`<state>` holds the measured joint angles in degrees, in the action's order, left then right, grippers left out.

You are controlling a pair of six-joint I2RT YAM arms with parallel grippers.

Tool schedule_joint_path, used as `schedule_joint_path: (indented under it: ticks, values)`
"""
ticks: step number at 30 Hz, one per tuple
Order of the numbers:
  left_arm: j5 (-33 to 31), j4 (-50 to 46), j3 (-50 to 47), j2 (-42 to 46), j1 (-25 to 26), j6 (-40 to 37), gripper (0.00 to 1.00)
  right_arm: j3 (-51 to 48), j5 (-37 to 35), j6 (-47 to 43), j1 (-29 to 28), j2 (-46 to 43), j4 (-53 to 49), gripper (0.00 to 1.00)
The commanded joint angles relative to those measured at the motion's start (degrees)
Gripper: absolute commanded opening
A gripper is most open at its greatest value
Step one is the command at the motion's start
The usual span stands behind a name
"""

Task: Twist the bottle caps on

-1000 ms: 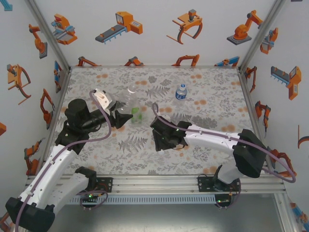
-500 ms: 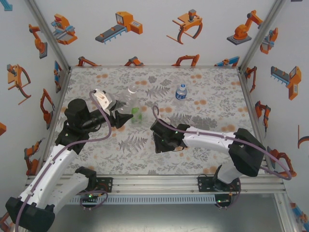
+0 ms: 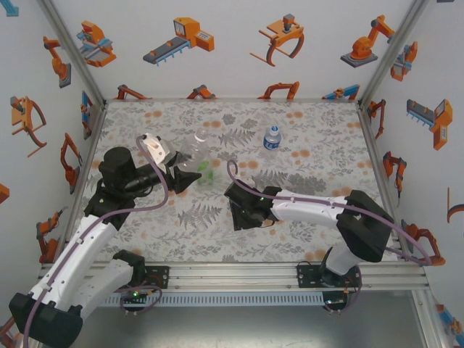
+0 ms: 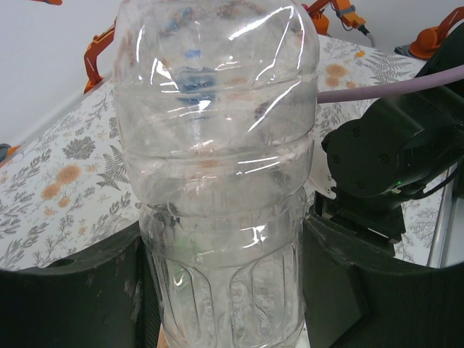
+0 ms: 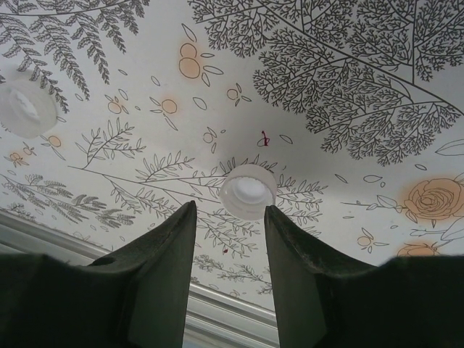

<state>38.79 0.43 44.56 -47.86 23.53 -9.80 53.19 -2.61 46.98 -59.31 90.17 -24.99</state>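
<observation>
Right gripper (image 5: 230, 217) had slid slightly left near top-view centre, jaws part-open and empty, 1 bottle cap (image 5: 248, 191) just past its tips. Left gripper (image 4: 225, 290) stayed clamped on clear bottle (image 4: 217, 145), centre-left.

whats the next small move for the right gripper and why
Probably ease the right gripper a touch forward and down, then close. The white cap lies on the mat just past its open jaws, ungripped, and the left gripper holds the clear bottle.
</observation>
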Motion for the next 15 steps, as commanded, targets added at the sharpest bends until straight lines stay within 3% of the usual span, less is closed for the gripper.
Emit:
schedule_joint_path:
  ticks: [1, 15]
  values:
    - [1.5, 1.1, 1.7, 0.2, -0.3, -0.6, 0.00, -0.2, -1.1, 0.8, -0.4, 1.0, -0.6, 0.42]
    - [1.5, 1.0, 1.8, -0.2, -0.2, -0.7, 0.00, 0.3, -1.2, 0.7, -0.4, 2.2, -2.0, 0.42]
